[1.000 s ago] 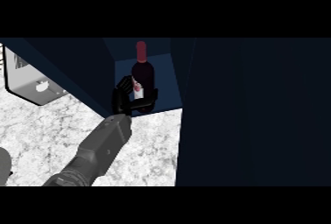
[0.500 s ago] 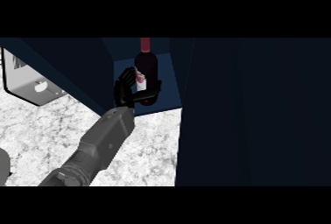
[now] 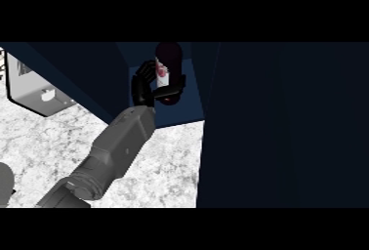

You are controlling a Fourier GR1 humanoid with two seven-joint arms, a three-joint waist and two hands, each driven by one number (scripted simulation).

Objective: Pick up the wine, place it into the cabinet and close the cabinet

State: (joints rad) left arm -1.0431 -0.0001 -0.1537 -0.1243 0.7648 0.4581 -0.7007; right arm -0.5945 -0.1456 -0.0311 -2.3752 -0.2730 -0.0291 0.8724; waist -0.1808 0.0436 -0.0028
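Up at the top middle, the wine [image 3: 166,73] sits inside the dark blue cabinet [image 3: 108,73], upright as far as the steep view shows, its dark body and pale label with a red mark partly covered by the hand [image 3: 148,87]. That hand's black fingers and thumb are curled round the bottle, grasping it; which arm it belongs to is hard to say, since the grey forearm [image 3: 115,146] runs in from the lower left of the view and slants up to the cabinet's opening. The opening is narrow: the cabinet's left wall stands just beside the hand on one side, and on the other a tall dark door [image 3: 281,127] fills nearly the whole right half of the view, its edge close to the bottle's right. Between wall and door only a slim strip of the blue interior shows below the bottle. Below the cabinet lies the white marbled desk [image 3: 158,171], bare where it shows, with open room on both sides of the forearm, down to the door's edge on the right. At the far left a pale grey appliance [image 3: 32,90] stands on the desk, well apart from the hand. A dark rounded shape [image 3: 4,183] peeks in at the lower left edge; what it is cannot be told.
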